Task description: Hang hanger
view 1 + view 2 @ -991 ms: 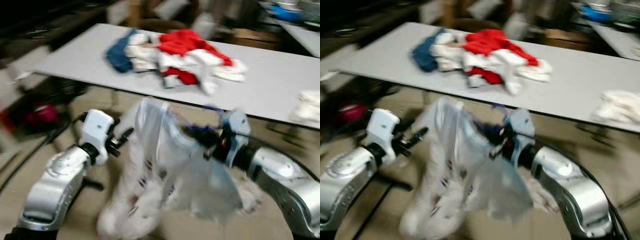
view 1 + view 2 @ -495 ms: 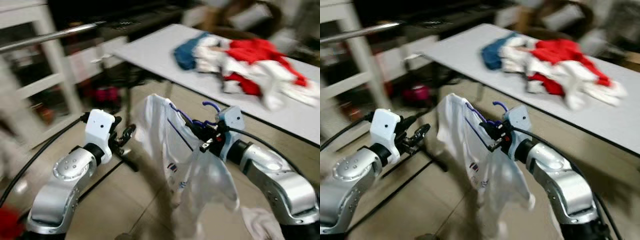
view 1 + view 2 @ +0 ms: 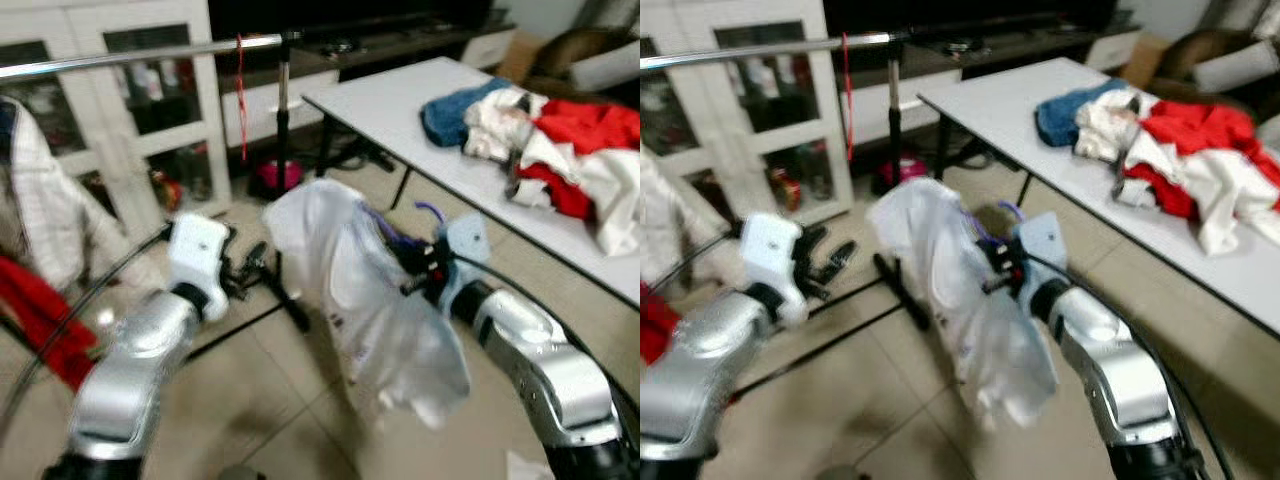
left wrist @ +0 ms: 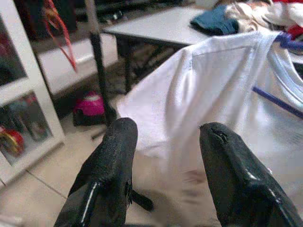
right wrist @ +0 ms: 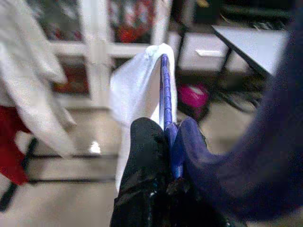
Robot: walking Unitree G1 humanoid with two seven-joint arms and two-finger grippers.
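Observation:
My right gripper (image 3: 415,270) is shut on a purple hanger (image 3: 428,214) that carries a white shirt (image 3: 385,310); the shirt hangs down in front of me over the tiled floor. In the right wrist view the black fingers (image 5: 144,161) pinch the purple hanger bar (image 5: 164,90), with the shirt's shoulder (image 5: 137,90) draped over it. My left gripper (image 3: 250,272) is open, just left of the shirt and apart from it; its two fingers (image 4: 111,161) frame the white fabric (image 4: 222,90). A metal clothes rail (image 3: 140,55) runs across the upper left.
The rail's black upright pole (image 3: 283,110) and floor legs stand ahead. A white garment (image 3: 45,210) and a red one (image 3: 35,315) hang at far left. At right, a grey table (image 3: 400,110) holds a clothes pile (image 3: 550,125). White glass-door cabinets (image 3: 150,100) are behind.
The camera has swung left: the table slid to the right and the rail, cabinets and hung clothes came into view. The right gripper still holds the hanger with the shirt.

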